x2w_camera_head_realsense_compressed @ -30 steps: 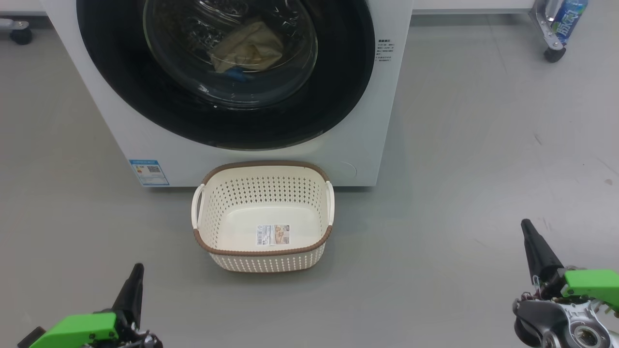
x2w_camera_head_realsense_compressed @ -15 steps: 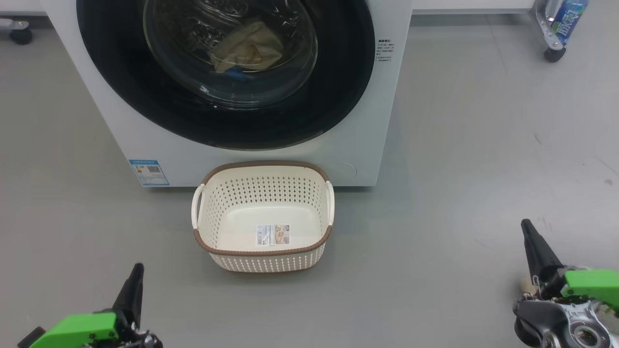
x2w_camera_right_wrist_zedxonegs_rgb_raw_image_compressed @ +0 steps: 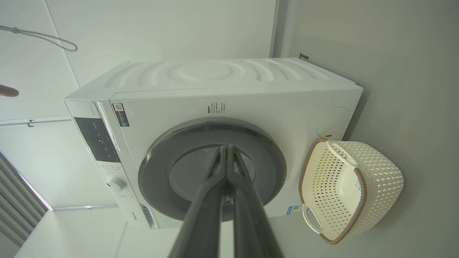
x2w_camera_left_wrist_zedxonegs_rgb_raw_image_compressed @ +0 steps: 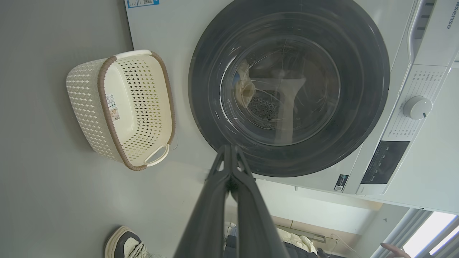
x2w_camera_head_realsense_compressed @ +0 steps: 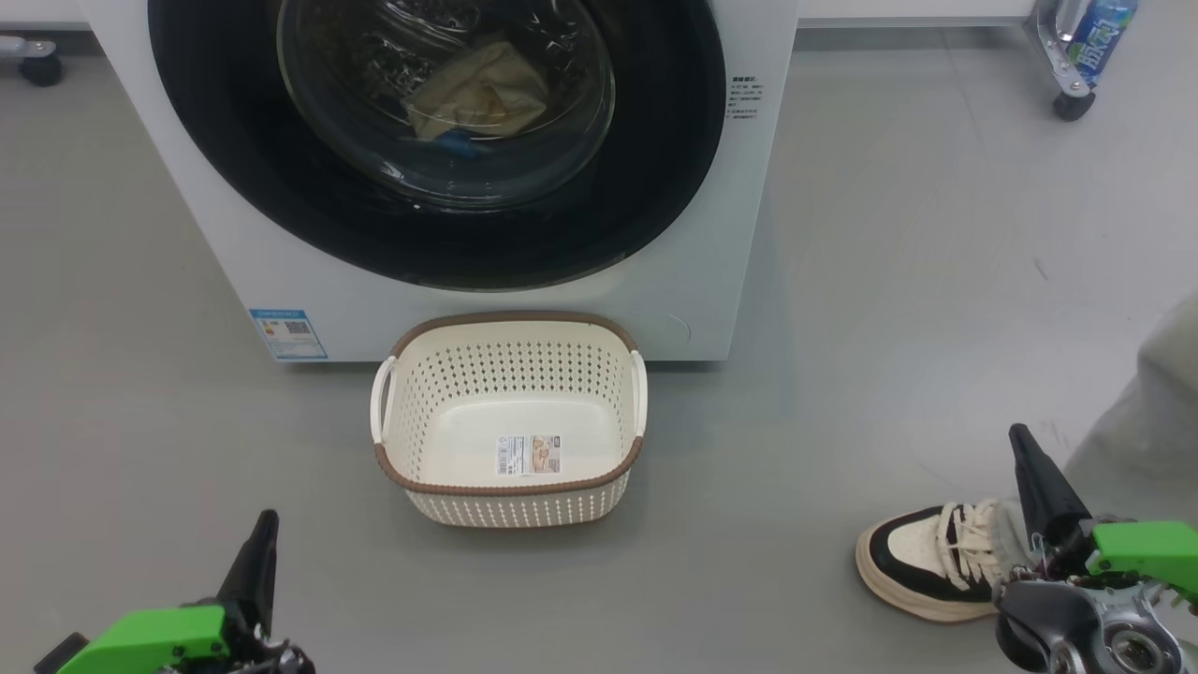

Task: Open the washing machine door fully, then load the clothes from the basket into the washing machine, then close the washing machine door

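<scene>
The washing machine (x2w_camera_head_realsense_compressed: pixel 234 243) stands at the top of the head view with the washing machine door (x2w_camera_head_realsense_compressed: pixel 655 187) closed against its front. Behind the glass lie the clothes (x2w_camera_head_realsense_compressed: pixel 482 89), cream with a blue bit under them. The basket (x2w_camera_head_realsense_compressed: pixel 510 487) sits on the floor right before the machine, with just a label on its bottom. My left gripper (x2w_camera_head_realsense_compressed: pixel 268 520) is shut at the lower left, well short of the basket. At the lower right my right gripper (x2w_camera_head_realsense_compressed: pixel 1018 434) is shut too. Each wrist view shows its own closed fingers, left gripper (x2w_camera_left_wrist_zedxonegs_rgb_raw_image_compressed: pixel 229 148) and right gripper (x2w_camera_right_wrist_zedxonegs_rgb_raw_image_compressed: pixel 226 148), pointing at the door.
A person's black-and-white shoe (x2w_camera_head_realsense_compressed: pixel 927 562) and a grey trouser leg (x2w_camera_head_realsense_compressed: pixel 1151 412) stand on the floor right beside my right gripper. A wheeled stand with a blue bottle (x2w_camera_head_realsense_compressed: pixel 1095 37) is at the far right. A castor (x2w_camera_head_realsense_compressed: pixel 42 67) sits at the far left.
A person's shoe and trouser leg have come in at the lower right, next to my right gripper. Both grippers, the basket and the door stay where they were.
</scene>
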### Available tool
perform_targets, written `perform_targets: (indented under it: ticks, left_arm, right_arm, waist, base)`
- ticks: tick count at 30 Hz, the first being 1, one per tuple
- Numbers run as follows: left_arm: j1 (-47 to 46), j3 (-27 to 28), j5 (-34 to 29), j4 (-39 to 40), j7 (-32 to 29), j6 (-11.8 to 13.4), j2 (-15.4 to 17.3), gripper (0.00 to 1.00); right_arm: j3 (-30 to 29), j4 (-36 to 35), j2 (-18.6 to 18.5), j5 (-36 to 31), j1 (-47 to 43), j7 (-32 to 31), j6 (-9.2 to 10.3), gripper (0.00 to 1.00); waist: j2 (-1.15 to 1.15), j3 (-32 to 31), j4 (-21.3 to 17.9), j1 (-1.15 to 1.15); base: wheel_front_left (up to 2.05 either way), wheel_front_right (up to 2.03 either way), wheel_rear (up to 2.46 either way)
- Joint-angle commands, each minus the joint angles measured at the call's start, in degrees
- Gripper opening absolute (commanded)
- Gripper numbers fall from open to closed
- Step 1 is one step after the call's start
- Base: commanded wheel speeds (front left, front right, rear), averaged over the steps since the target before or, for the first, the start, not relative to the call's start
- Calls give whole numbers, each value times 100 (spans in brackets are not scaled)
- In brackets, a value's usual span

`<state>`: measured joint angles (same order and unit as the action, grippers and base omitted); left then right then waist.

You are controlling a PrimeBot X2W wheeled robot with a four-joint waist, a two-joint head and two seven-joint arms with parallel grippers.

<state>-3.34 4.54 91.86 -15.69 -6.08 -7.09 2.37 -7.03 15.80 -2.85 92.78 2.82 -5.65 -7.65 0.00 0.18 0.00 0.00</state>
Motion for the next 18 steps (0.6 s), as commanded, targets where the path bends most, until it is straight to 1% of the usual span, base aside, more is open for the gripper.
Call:
perform_targets:
  ticks: [1,18]
  left_arm:
    - [-285,198,30,165,-41,-40,51,0]
    - [-285,197,31,165,-40,-40,51,0]
  right_arm:
    - [91,-180,-35,-28,333,-51,16,0]
    - [80,-180,-27,-36,334,-59,16,0]
  waist:
    - [0,0,0,0]
    - [0,0,0,0]
  base:
    - [0,0,0]
    - [0,0,0]
